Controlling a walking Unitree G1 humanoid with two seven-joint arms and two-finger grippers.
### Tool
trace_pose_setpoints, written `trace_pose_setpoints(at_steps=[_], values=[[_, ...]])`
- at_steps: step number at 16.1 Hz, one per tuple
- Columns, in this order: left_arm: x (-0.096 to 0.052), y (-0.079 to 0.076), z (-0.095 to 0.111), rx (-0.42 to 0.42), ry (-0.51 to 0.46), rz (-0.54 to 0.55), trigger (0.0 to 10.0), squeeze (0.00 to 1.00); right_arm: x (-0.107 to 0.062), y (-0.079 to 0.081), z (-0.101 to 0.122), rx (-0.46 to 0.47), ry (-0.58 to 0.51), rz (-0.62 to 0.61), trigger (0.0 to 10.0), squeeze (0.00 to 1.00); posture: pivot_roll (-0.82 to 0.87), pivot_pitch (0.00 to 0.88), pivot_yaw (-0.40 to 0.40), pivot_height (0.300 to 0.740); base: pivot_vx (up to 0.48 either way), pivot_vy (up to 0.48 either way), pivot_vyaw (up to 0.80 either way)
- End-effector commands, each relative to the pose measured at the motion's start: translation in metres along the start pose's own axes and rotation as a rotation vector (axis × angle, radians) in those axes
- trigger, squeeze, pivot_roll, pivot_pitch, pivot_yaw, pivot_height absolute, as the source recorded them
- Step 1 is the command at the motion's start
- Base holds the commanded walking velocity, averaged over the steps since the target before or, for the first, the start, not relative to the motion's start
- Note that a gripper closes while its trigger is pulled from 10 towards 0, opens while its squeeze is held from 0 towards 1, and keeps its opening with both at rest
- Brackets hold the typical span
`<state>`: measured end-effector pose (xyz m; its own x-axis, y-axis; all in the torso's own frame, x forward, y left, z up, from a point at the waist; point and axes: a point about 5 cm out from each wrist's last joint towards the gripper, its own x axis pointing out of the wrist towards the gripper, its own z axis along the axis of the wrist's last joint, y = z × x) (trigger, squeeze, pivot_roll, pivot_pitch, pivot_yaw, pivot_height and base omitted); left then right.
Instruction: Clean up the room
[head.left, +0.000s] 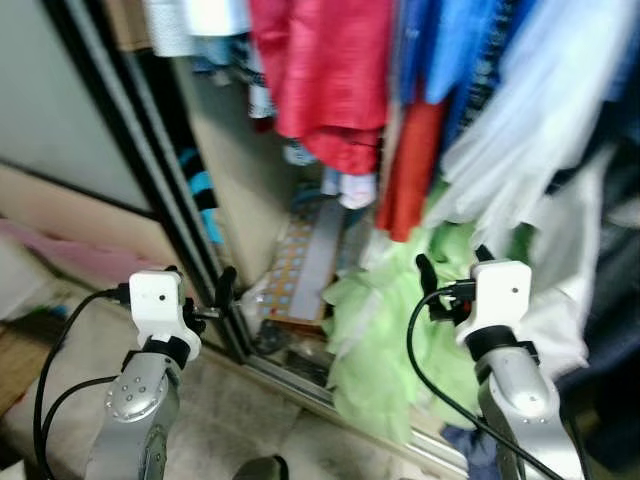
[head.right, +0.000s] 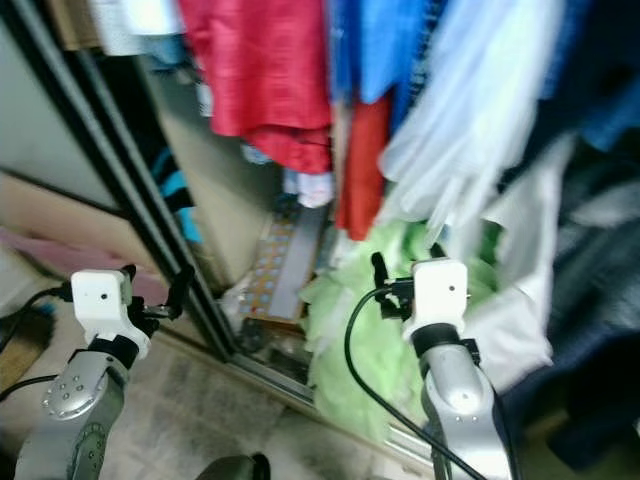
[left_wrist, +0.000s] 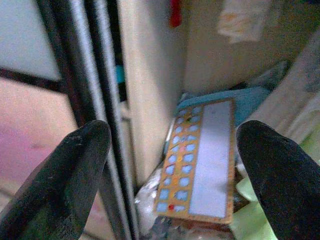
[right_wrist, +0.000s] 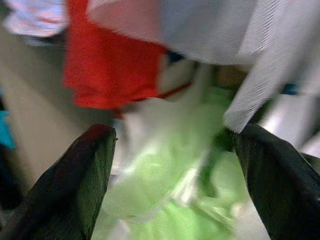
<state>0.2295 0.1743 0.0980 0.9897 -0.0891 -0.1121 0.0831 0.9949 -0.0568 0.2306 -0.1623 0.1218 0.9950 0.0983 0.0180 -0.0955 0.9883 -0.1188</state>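
I face an open wardrobe with hanging clothes: a red garment (head.left: 325, 80), blue ones (head.left: 450, 45) and a white sheer one (head.left: 530, 140). A light green cloth (head.left: 385, 340) lies heaped at the wardrobe's bottom edge, spilling over the sliding-door track (head.left: 300, 385). My right gripper (head.left: 455, 265) is raised in front of the green cloth (right_wrist: 165, 185), open and empty. My left gripper (head.left: 200, 285) is raised beside the black door frame (head.left: 160, 170), also open and empty. A flat board with blue squares (left_wrist: 200, 160) leans inside the wardrobe, ahead of the left gripper (left_wrist: 172, 135).
The sliding door's frosted panel (head.left: 60, 110) stands at the left. A pink item (head.left: 70, 255) lies low by the door. Dark clothing (head.left: 610, 330) hangs at the right. Tiled floor (head.left: 240, 420) is under me. More clutter lies under the board.
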Motion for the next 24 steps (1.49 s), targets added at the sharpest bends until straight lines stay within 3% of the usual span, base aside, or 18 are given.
trace_pose_setpoints(at_steps=[1, 5, 10, 16, 19, 21, 24], values=[[0.000, -0.003, 0.001, -0.014, 0.019, -0.017, 10.0, 0.00, -0.001, 0.002, -0.001, 0.018, 0.012, 0.015, 10.0, 0.00, -0.08, 0.000, 0.045, 0.740, 0.000, 0.000, 0.80], [-0.004, -0.004, 0.001, 0.009, 0.020, -0.001, 10.0, 0.00, -0.010, 0.017, -0.006, 0.143, 0.109, 0.185, 10.0, 0.00, -0.09, 0.000, 0.049, 0.740, 0.000, 0.000, 0.80], [-0.002, -0.005, 0.001, 0.014, 0.014, -0.001, 10.0, 0.00, -0.006, 0.012, -0.003, 0.063, 0.066, 0.208, 10.0, 0.00, -0.08, 0.000, 0.032, 0.740, 0.000, 0.000, 0.80], [-0.006, 0.000, 0.003, 0.024, -0.036, 0.094, 10.0, 0.00, 0.026, 0.021, -0.002, 0.045, 0.041, 0.296, 10.0, 0.00, 0.05, 0.000, -0.091, 0.740, 0.000, 0.000, 0.74], [-0.001, 0.005, 0.007, 0.050, -0.073, 0.115, 10.0, 0.00, 0.038, 0.015, -0.001, 0.051, 0.014, 0.218, 10.0, 0.00, 0.03, 0.000, -0.067, 0.740, 0.000, 0.000, 0.00], [0.001, 0.005, 0.007, 0.059, -0.070, 0.100, 10.0, 0.00, 0.035, 0.009, -0.002, 0.058, 0.012, 0.157, 10.0, 0.00, 0.01, 0.000, -0.032, 0.740, 0.000, 0.000, 0.00], [0.008, 0.000, 0.005, 0.060, -0.042, 0.043, 10.0, 0.00, 0.017, 0.000, -0.006, 0.049, 0.008, 0.040, 10.0, 0.00, -0.05, 0.000, 0.023, 0.740, 0.000, 0.000, 0.53]])
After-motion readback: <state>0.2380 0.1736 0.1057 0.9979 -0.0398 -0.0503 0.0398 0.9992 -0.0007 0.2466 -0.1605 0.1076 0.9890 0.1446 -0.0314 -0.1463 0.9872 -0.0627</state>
